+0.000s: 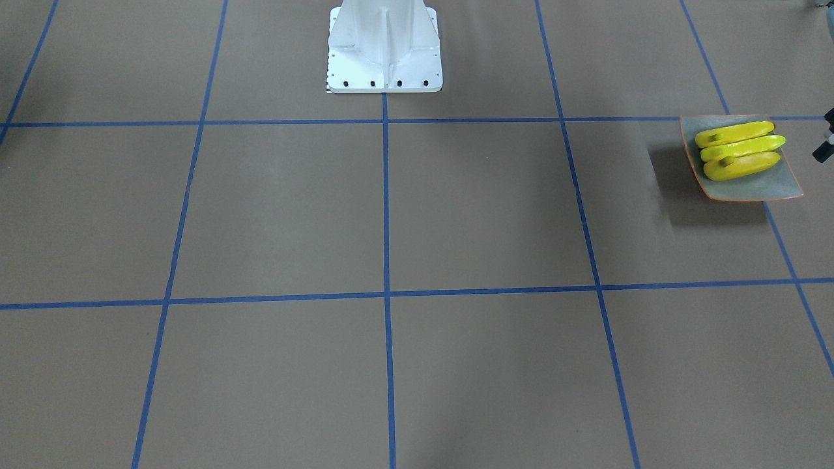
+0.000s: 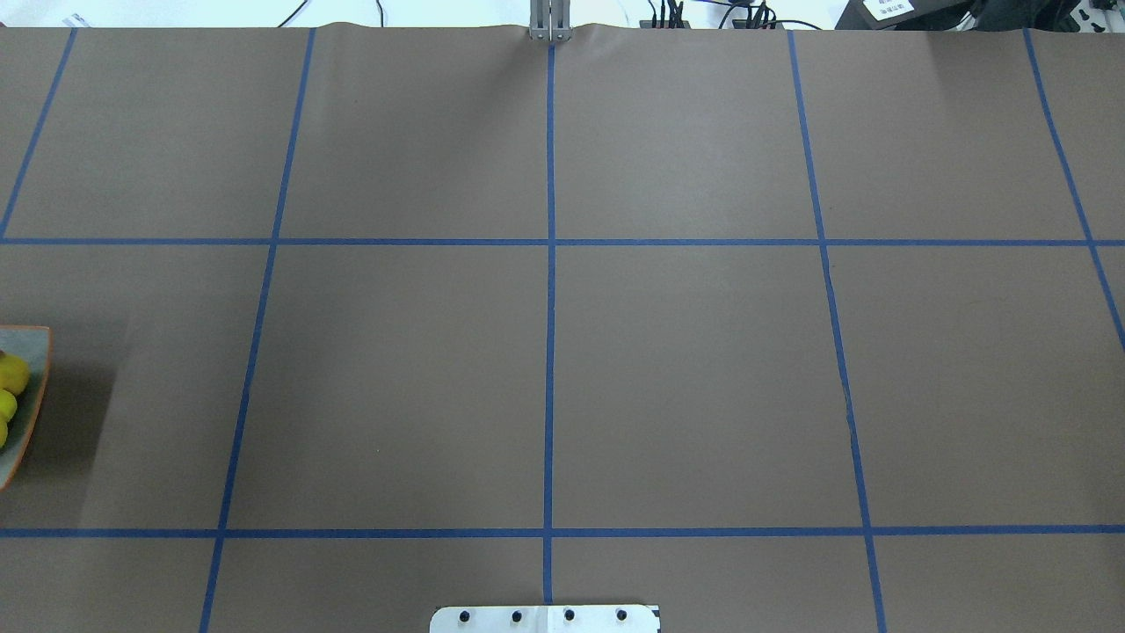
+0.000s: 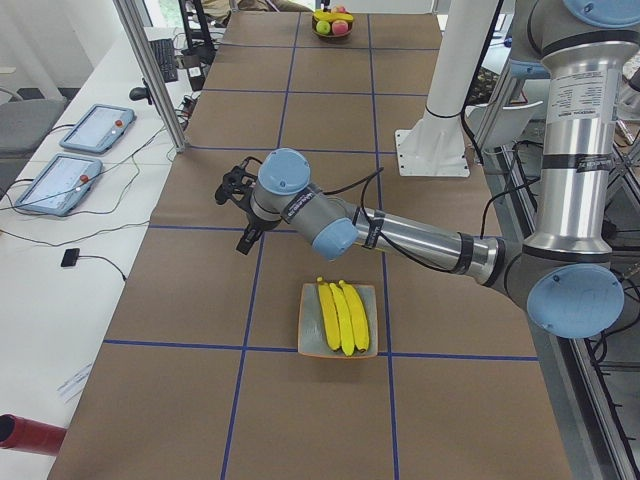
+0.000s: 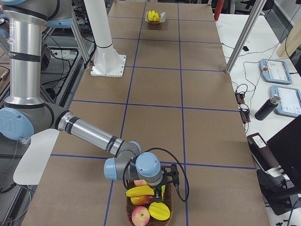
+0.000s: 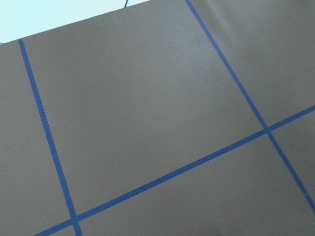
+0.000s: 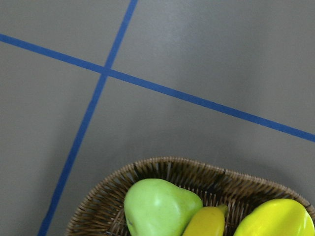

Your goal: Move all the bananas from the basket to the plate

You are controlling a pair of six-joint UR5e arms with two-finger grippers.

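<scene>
The grey-green plate (image 1: 749,185) with an orange rim holds three yellow bananas (image 1: 739,151) side by side; it also shows in the exterior left view (image 3: 338,345) and at the overhead view's left edge (image 2: 33,396). One banana (image 4: 139,191) lies in the wicker basket (image 4: 129,203) and shows in the right wrist view (image 6: 206,223). My right gripper (image 4: 165,183) hangs just over the basket; I cannot tell if it is open. My left gripper (image 3: 236,192) is above the table beyond the plate, apart from it. Only a dark sliver of it (image 1: 825,140) shows in the front view, but it is open.
The basket also holds a green pear (image 6: 160,209), a yellow fruit (image 6: 275,219) and a red-yellow apple (image 4: 141,215). The white robot base (image 1: 384,49) stands at the table's middle back. Blue tape lines grid the brown table.
</scene>
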